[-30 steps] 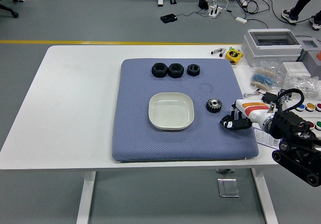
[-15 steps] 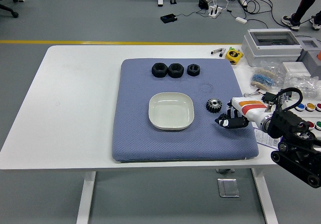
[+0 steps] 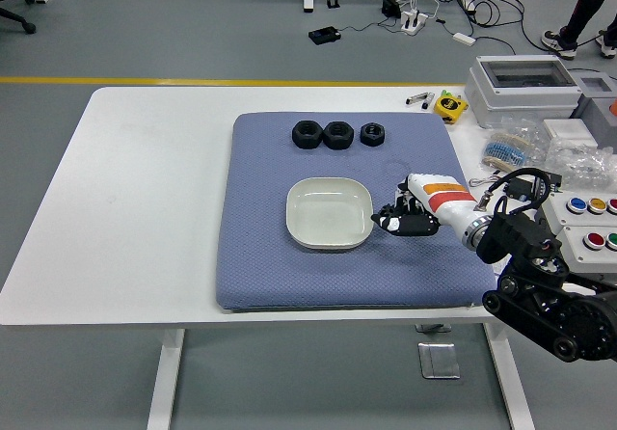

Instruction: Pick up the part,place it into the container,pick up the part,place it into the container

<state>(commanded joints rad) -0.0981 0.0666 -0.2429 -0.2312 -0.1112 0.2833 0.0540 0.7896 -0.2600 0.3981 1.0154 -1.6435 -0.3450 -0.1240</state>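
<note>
Three black nuts (image 3: 338, 134) are ranged along the blue mat's (image 3: 260, 256) far edge. White square dish (image 3: 330, 212): empty, centred. Right hand (image 3: 405, 220), advanced leftward since earlier, is curled over the gear, now hidden; grasp undeterminable.

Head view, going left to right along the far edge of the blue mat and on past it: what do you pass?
Large black nut → second large black nut → smaller black nut → black marker → yellow tape measure → grey box with a clear lid.
</note>
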